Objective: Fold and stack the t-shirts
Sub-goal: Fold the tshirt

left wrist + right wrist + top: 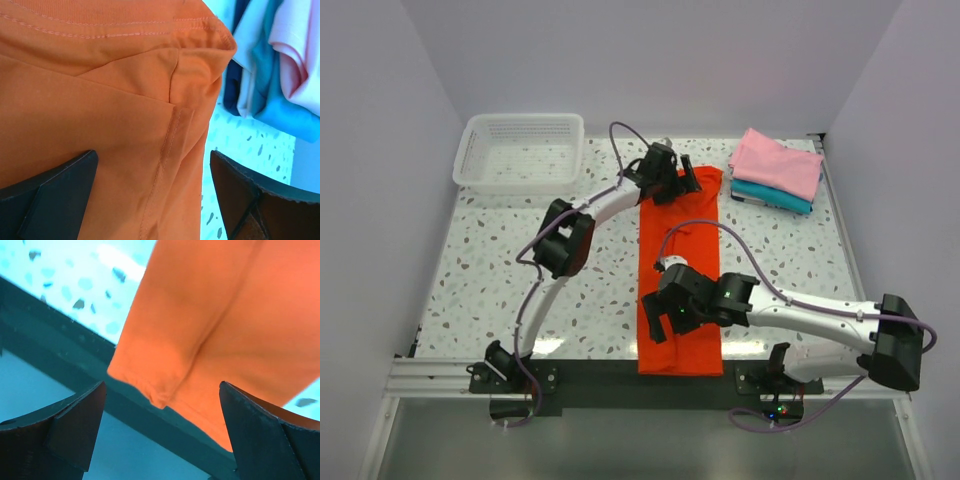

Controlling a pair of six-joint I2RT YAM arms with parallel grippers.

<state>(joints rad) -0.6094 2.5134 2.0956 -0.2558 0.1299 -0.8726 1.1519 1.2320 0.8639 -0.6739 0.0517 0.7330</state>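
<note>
- White mesh basket sits far left on the surface.
- Pink t-shirt lies on teal t-shirt.
- Left tool and right tool gape wide over orange t-shirt, gripping nothing.

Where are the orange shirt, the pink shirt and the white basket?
orange shirt [680, 207], top view, bare far stretch.
pink shirt [778, 162], top view, upper face.
white basket [525, 119], top view, far rim.

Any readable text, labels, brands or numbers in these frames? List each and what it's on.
None to read in any view.
The orange shirt, pink shirt and teal shirt are plain, with no print or tag showing.
The basket has no label.
</note>
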